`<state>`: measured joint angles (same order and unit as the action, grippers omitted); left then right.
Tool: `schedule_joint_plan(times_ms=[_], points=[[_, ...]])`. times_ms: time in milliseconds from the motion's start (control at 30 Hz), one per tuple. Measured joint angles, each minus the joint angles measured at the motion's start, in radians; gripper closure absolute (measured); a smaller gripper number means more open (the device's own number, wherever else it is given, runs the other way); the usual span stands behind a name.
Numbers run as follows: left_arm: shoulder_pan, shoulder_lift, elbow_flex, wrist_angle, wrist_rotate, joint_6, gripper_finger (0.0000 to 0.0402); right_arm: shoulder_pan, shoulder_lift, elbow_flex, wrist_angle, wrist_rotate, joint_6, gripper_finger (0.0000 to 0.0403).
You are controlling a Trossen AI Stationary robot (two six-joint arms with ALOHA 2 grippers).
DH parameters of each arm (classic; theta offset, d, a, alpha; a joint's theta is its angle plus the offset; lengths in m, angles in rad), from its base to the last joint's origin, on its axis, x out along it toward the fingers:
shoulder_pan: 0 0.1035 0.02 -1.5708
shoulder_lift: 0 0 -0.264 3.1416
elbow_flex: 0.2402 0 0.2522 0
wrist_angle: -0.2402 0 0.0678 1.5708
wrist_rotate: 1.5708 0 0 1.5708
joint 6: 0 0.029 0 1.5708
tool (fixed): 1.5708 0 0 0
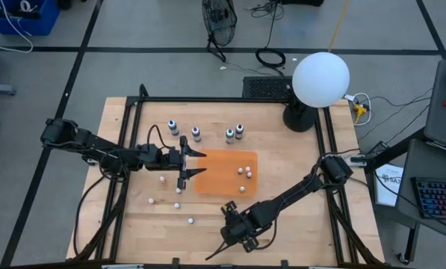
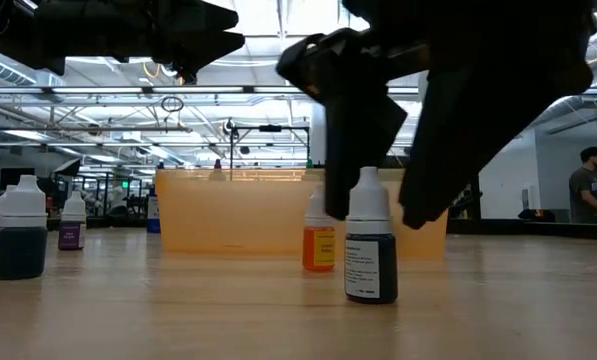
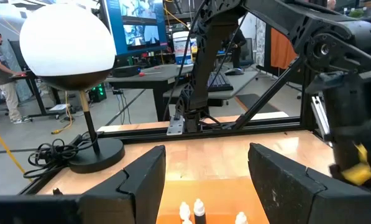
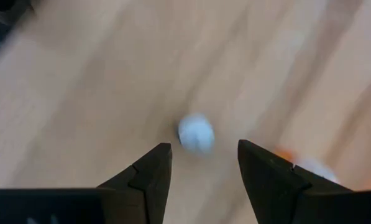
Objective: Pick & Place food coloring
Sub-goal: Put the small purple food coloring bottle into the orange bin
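The food coloring bottles are tiny, with white caps. Four stand upright in a row near the far edge. Others show from above as white dots on the wood and inside the orange tray. My right gripper is open near the table's near edge. In the low view its fingers line up with a dark bottle, whose white cap shows just ahead of the fingertips. I see no touch. An orange bottle stands behind it. My left gripper hangs open and empty over the tray's left edge.
A lamp with a white globe stands at the far right corner on a black base. Black frame rails run along the table's left, right and far sides. Four bottles stand in the tray below my left gripper. A person is in the room beyond.
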<state>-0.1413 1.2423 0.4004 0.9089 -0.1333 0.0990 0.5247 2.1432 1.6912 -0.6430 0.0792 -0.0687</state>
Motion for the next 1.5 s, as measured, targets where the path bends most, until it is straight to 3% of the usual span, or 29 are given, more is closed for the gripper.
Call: schedule_joint_plan(times_ms=[600, 1300, 1500], points=[[0.0, 0.0, 0.0, -0.004, 0.0, 0.0, 0.0172, -0.002, -0.001, -0.003, 0.03, -0.03, 0.0, 0.0263], [0.0, 0.0, 0.0, -0.004, 0.0, 0.001, 0.0172, -0.02, -0.003, -0.069, 0.122, -0.059, -0.004, 0.0263], [0.0, 0.0, 0.0, -0.007, 0.0, 0.001, 0.0172, -0.02, -0.003, -0.069, 0.123, -0.071, -0.004, 0.0291]])
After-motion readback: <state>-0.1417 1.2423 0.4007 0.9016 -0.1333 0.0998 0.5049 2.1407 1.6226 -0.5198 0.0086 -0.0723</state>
